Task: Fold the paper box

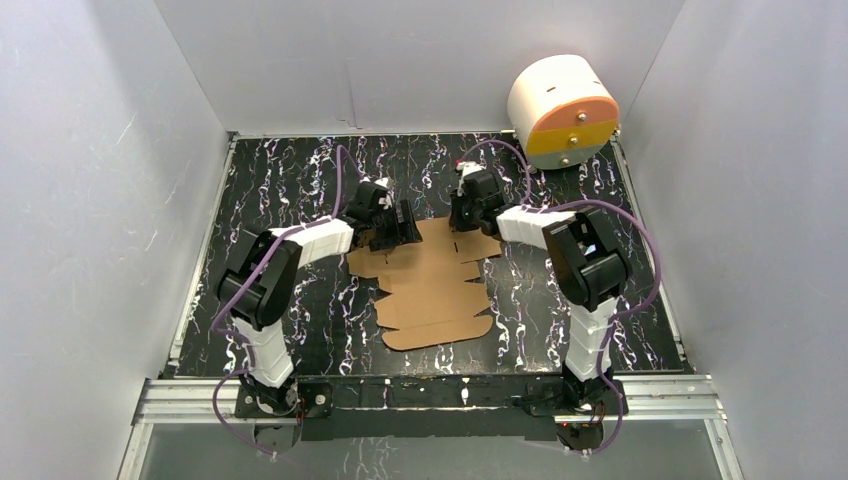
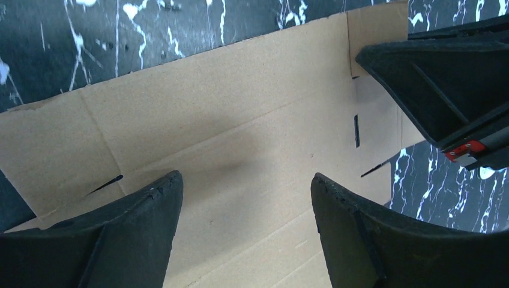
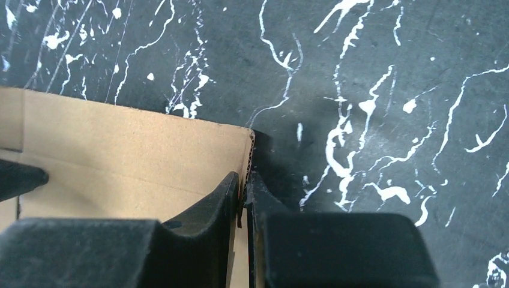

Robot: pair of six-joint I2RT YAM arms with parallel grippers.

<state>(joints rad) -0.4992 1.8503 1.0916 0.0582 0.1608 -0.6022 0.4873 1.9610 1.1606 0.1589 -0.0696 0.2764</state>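
Nearest us, betw. the two arm bases, the paper box (image 1: 435, 300) is lying flat on the black, white-veined table (image 1: 300, 180). It's a plain brown corrugated sheet, matte, die-cut w/ jagged side tabs, slots & crease lines, and a rounded near flap. Its long axis seems to be running near-to-far. Both claws are sitting at the far end. The left gripper (image 2: 246, 186) is hanging spread wide over the far-left panel, holding nothing. The right gripper (image 3: 245, 189) is clamping the sheet's far-right edge, w/ the fluted edge sandwiched betw. its fingers. So the right arm has the grip, w/ the sheet lying to its left. We're judging the next move as lifting that edge inward along a crease. Farthest back, a white cylinder (image 1: 560, 105) is sitting in the far-right corner, well apart.
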